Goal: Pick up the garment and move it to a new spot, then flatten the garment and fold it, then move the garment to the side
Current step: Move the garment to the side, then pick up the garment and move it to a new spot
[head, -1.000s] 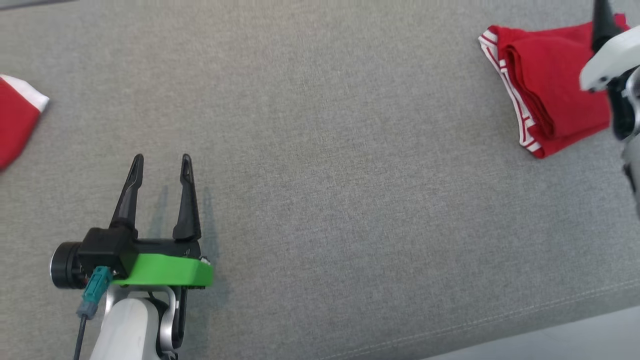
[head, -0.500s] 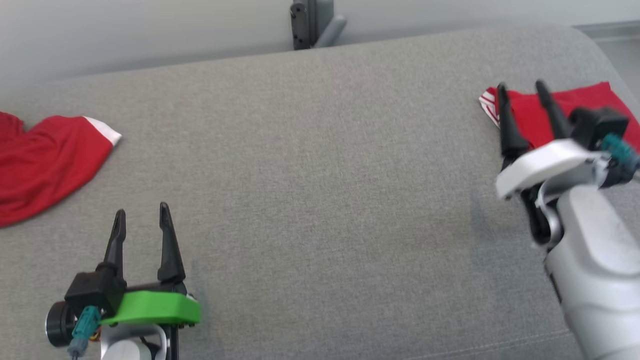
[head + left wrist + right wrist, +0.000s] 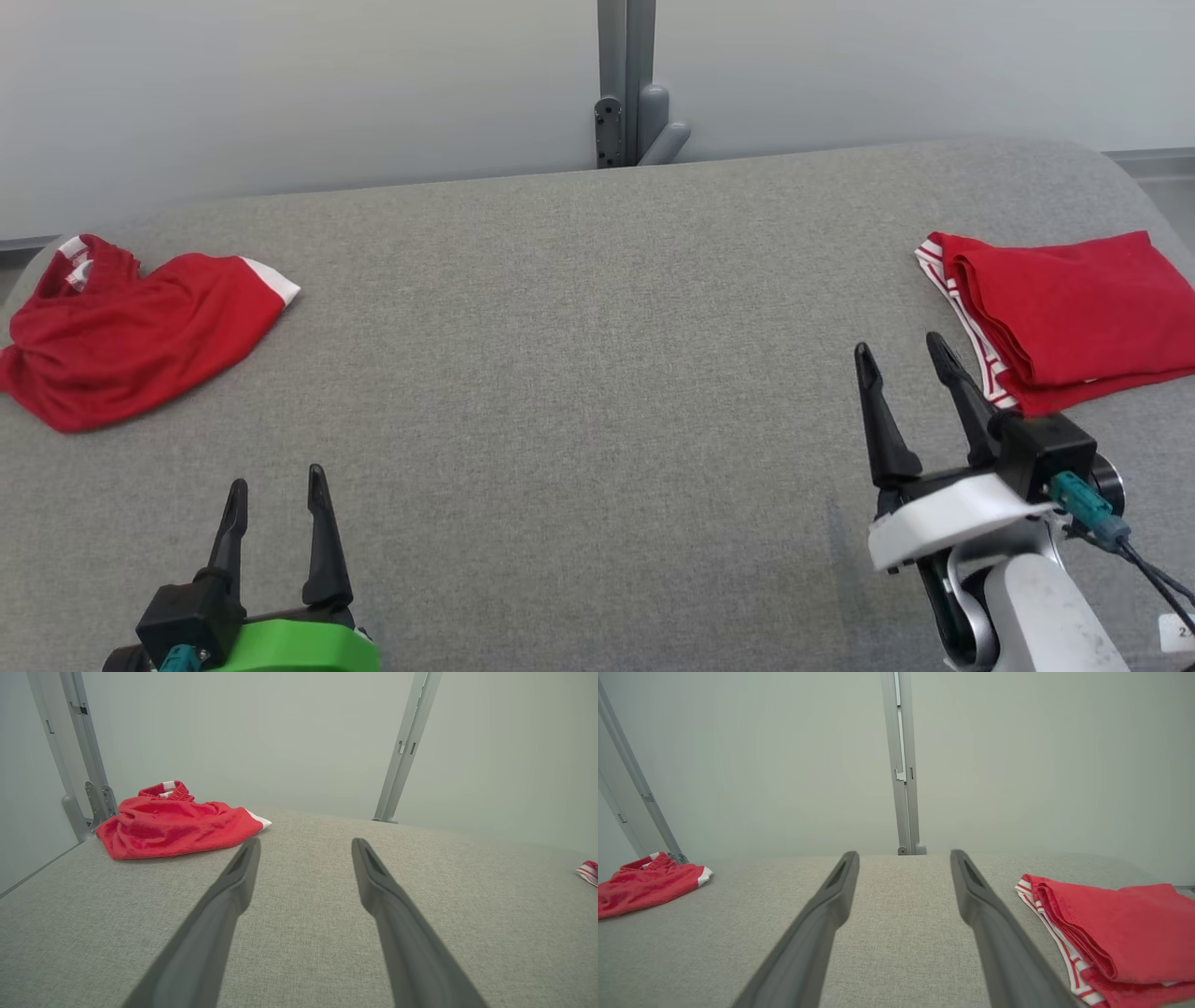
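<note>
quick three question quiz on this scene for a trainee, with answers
1. Fill in: the left gripper and the right gripper both stand ____.
2. The crumpled garment lies on the robot's: A left, B right, C straight ahead in the middle.
3. True or false: the folded garment is clamped in the right gripper.
Key: 1 open; 2 A; 3 false, it lies free on the grey surface.
</note>
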Controlling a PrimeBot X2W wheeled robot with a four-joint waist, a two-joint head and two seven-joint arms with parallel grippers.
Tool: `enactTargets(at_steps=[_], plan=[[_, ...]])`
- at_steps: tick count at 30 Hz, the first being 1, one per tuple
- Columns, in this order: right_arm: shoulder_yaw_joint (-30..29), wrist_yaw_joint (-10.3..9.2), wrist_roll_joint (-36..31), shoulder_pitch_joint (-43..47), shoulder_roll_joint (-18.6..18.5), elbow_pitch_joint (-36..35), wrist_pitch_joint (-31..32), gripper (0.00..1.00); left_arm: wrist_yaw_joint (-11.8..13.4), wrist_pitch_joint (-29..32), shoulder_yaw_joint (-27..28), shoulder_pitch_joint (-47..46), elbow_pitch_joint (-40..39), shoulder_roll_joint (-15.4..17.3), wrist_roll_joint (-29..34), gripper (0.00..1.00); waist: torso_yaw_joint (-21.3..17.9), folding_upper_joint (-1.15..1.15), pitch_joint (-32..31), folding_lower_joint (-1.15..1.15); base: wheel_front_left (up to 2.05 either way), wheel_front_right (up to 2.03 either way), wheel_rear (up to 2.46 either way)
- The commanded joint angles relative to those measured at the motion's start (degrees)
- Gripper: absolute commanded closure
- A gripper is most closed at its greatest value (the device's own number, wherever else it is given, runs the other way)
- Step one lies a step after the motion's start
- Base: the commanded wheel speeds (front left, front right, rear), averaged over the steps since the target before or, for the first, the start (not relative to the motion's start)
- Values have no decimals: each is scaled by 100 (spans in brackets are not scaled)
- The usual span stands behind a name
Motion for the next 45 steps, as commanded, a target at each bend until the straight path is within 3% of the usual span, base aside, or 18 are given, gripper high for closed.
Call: enactTargets(at_steps=[1,10,32,39,45], plan=[[-49,-10,-112,207,11,-131,33,0,-22,-15,7,62,5,-5,-19,0,42,40,-35,0,0,0,0],[123,-9,-15,821,43,-586,191,0,-75,-15,-14,65,-6,-14,50,0,3,40,-60,0,0,0,0],[95,-9,17,877,45,-651,220,0,-30,-15,-134,-45,-14,-15,3,0,51,40,-16,0,0,0,0],[111,-9,0,899,46,-710,187,0,-15,-15,-135,-99,-10,-11,23,0,782,40,-55,0,0,0,0],[152,-9,44,953,46,-706,185,0,-20,-14,-90,-20,-22,-8,66,0,1731,40,-109,0,0,0,0]])
